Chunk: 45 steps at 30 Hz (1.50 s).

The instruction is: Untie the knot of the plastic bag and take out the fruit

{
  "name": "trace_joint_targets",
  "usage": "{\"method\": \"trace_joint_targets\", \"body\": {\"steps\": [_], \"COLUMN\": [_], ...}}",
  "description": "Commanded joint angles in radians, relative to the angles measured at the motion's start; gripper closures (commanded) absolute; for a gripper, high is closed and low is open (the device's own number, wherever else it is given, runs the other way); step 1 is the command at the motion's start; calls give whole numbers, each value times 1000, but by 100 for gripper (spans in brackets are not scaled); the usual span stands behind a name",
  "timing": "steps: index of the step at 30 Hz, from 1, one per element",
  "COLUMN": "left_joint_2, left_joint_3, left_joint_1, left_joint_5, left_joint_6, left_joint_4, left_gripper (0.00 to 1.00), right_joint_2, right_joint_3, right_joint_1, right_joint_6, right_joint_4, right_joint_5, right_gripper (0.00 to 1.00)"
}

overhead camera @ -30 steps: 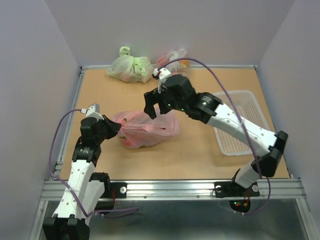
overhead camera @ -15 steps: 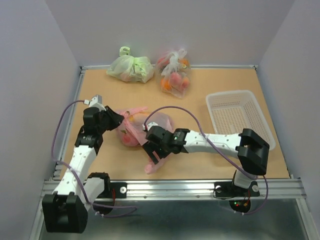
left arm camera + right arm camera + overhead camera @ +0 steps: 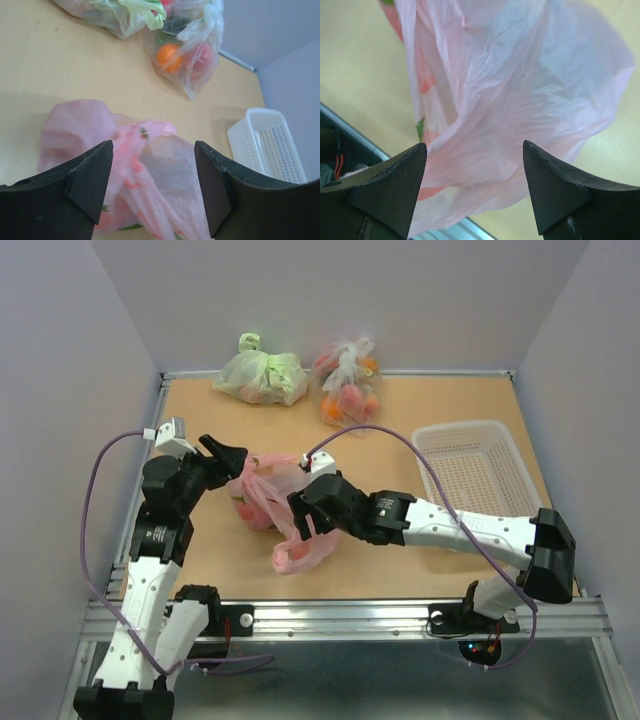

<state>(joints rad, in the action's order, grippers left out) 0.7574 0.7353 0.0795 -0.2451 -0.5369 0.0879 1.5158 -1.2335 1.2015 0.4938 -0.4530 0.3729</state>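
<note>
Now the plastic bag (image 3: 262, 498) lies on the table (image 3: 420, 425) between your arms, pulled looser than half a second ago, its pink film trailing toward the near edge. Your left gripper (image 3: 153, 145) has backed off it, jaws apart and empty. Your right gripper (image 3: 474, 145) has risen slightly, jaws spread wide with film sagging before the gap, not pinched. Red fruit (image 3: 250, 516) still shows through the film, so nothing is out, and whether the knot is undone cannot be told.
</note>
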Motion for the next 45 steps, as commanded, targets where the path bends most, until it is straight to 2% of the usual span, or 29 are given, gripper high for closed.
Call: {"method": "trace_joint_targets", "body": {"steps": [1,8,12,15,19,20,21,22,24,25,26,27,29,33,34,36,37,40,41,42,43,44,45], "left_joint_2": [-64,-170,-136,-89,-50,-56,-61,-66,-75,-72,-70,-58,-41,8,11,16,17,39,51,57,65,85,94], "left_joint_3": [-48,-211,-257,-290,-301,-310,-319,-333,-370,-379,-396,-399,-401,-396,-387,-372,-335,-257,-208,-185,-163,-122,-84], "left_joint_1": [40,166,250,290,359,368,373,378,384,384,385,385,388,391,393,393,390,373,337,309,278,196,160], "left_joint_5": [8,19,72,87,177,196,196,211,228,231,231,230,224,236,271,305,375,515,532,537,537,515,482], "left_joint_6": [-38,-237,-299,-346,-366,-388,-388,-400,-422,-426,-428,-428,-423,-410,-408,-396,-384,-323,-296,-267,-232,-180,-128], "left_joint_4": [165,87,47,-25,-27,-25,-27,-31,-45,-54,-80,-83,-125,-151,-152,-136,-90,31,74,84,95,102,101], "left_gripper": [24,26,26,26,28,32,32,37,44,52,54,55,56,69,80,95,100,100,100,100,100,100,100], "right_joint_2": [-19,66,142,185,224,233,234,234,233,231,230,227,218,201,195,169,150,28,-55,-55,-122,-156,-207], "right_joint_3": [-75,-138,-191,-221,-231,-227,-227,-222,-218,-218,-216,-216,-215,-216,-215,-198,-181,-86,-61,-31,12,32,64], "right_joint_1": [-39,-88,-89,-89,-91,-94,-97,-99,-106,-108,-112,-112,-115,-125,-128,-154,-172,-314,-398,-439,-472,-521,-540], "right_joint_6": [-75,-173,-250,-256,-256,-251,-248,-245,-239,-236,-235,-235,-233,-221,-216,-215,-201,-135,-120,-107,-103,-106,-106], "right_joint_4": [48,50,50,50,50,50,50,50,50,50,50,50,50,50,50,48,48,48,48,48,48,47,43], "right_joint_5": [75,35,24,9,24,40,49,57,69,73,73,78,81,101,115,152,202,236,238,238,233,228,210], "right_gripper": [18,16,13,11,12,17,17,29,44,61,69,84,98,99,99,99,99,99,99,99,99,99,99]}}
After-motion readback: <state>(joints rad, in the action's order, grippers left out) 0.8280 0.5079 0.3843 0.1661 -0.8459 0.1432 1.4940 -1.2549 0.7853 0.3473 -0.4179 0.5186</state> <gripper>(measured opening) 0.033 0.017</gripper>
